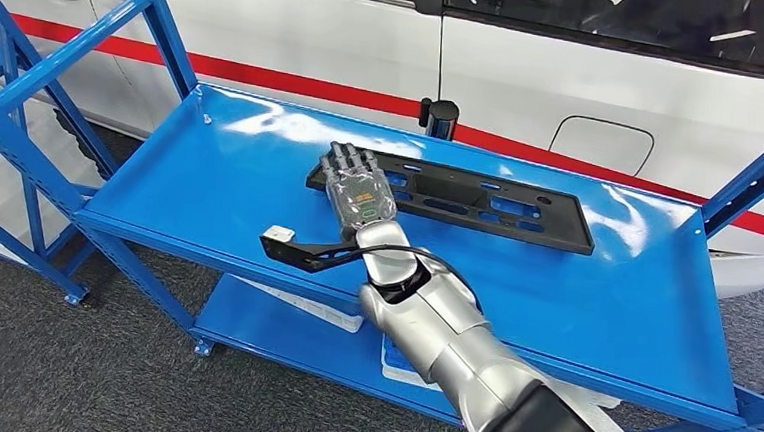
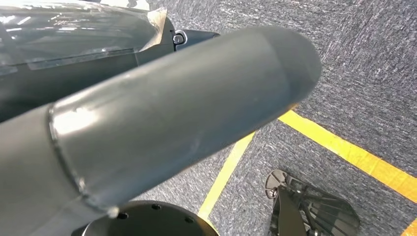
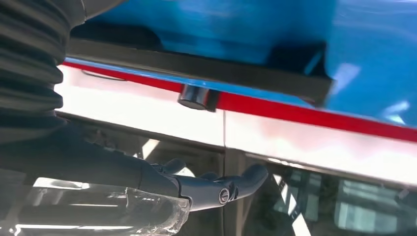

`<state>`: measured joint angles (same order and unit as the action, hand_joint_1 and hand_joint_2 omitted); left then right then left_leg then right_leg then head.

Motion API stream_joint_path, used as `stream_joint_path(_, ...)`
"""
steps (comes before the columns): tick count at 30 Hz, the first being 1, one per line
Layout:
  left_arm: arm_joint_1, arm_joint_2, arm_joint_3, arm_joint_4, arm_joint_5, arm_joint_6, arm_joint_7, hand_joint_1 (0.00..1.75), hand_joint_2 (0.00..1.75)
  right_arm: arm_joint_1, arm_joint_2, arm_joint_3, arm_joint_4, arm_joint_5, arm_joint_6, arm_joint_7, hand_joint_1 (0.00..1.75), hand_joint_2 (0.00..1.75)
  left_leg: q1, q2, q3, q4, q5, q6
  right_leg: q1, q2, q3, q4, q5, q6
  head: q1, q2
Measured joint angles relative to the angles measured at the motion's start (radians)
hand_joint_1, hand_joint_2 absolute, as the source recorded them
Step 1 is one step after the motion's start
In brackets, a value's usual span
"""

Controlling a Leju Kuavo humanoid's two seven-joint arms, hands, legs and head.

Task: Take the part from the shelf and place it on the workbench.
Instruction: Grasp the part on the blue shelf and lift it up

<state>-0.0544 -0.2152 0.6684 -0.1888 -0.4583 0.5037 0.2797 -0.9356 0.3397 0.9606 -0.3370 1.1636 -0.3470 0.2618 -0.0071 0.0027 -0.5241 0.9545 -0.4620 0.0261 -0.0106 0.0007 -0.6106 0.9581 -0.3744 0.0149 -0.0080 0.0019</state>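
A long black part (image 1: 479, 204) with several cut-outs lies flat on the top board of the blue shelf (image 1: 210, 175), towards its back edge. My right hand (image 1: 360, 190) reaches over the part's left end, fingers stretched out and holding nothing. In the right wrist view the fingers (image 3: 236, 182) are straight, with a gap between them and the black part (image 3: 196, 66). My left hand (image 2: 98, 39) hangs down by my body above the carpet; one finger shows straight and nothing is in it.
A white car (image 1: 567, 77) with a red stripe stands right behind the shelf. A short black post (image 1: 439, 117) rises at the shelf's back edge. White flat items (image 1: 302, 306) lie on the lower board. Blue uprights frame both ends. Yellow lines (image 2: 344, 152) cross the grey carpet.
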Motion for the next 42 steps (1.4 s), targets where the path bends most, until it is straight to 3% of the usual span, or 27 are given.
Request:
stream_joint_path(10,0.000,-0.002,0.024,0.000,0.004,-0.015,-0.041,0.00,0.00,-0.081,-0.058,-0.020,0.089,-0.043,-0.002,0.009,0.00,1.75,0.000,0.000,0.000,0.000,0.000,0.000,0.000,0.000,0.000,0.000,0.000,0.000,0.000,0.000)
stream_joint_path(24,0.000,0.001,0.041,0.000,0.017,-0.030,-0.063,0.00,0.00,-0.074,-0.127,-0.046,0.114,-0.048,-0.030,0.050,0.00,1.75,0.000,0.000,0.000,0.001,0.000,0.000,0.000,0.000,-0.001,0.000,0.000,0.000,0.000,0.000)
stream_joint_path(25,0.000,0.002,0.042,0.000,0.017,-0.032,-0.064,0.00,0.00,-0.069,-0.132,-0.046,0.114,-0.043,-0.030,0.064,0.07,1.75,0.000,0.000,0.000,0.001,0.000,0.000,0.000,0.000,-0.001,0.000,0.000,0.000,0.000,0.000)
stream_joint_path(29,0.000,0.006,0.042,0.000,0.007,-0.036,-0.058,0.00,0.00,-0.032,-0.160,-0.047,0.115,-0.026,-0.034,0.119,1.68,1.75,0.000,0.000,0.000,0.001,0.000,0.000,0.000,0.000,0.000,0.000,0.000,0.000,0.000,0.000)
stream_joint_path(30,0.000,0.008,0.042,0.000,0.003,-0.036,-0.056,0.00,0.00,-0.022,-0.167,-0.048,0.115,-0.023,-0.040,0.128,1.75,1.75,0.000,0.000,0.000,0.001,0.000,0.000,0.000,0.000,0.000,0.000,0.000,0.001,0.000,0.000)
stream_joint_path(42,-0.001,0.012,0.042,0.000,-0.029,-0.015,-0.062,0.00,0.00,0.058,-0.204,-0.066,0.093,0.022,-0.165,0.176,1.75,1.75,0.000,0.000,0.000,0.001,0.000,0.000,0.000,0.000,0.000,0.000,0.001,0.001,0.000,0.000)
